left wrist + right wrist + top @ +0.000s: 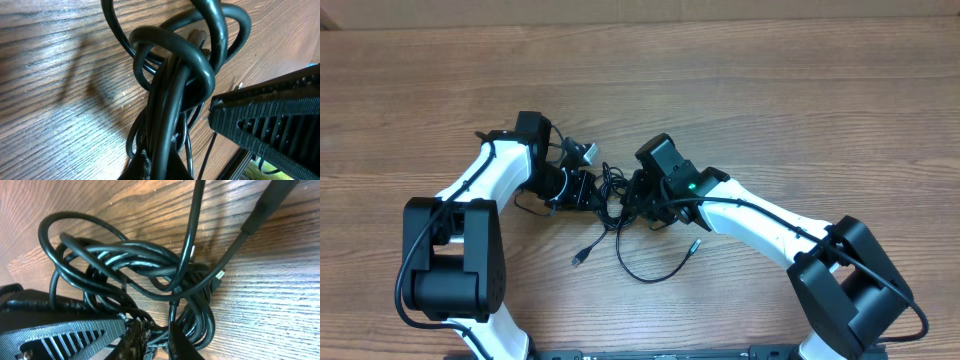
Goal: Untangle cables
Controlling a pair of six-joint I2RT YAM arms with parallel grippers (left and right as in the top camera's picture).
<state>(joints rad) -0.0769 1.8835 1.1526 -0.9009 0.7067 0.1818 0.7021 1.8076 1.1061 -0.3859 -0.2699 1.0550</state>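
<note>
Cables (175,65) fill the left wrist view. Thick knot at centre frame, strands dropping to the bottom edge, where the left gripper (157,167) is pinched onto them. Right gripper (155,334): fingers close together, one strand running between them; clamped or not, cannot tell.

Step in hand, as judged: draw the tangle apart. Best to pull slowly in opposite directions, low over the table (800,90), easing off if the knot tightens.

Only the overhead view shows the loose plug end (578,260) trailing toward lower centre. Only the wrist views show how the strands cross.
</note>
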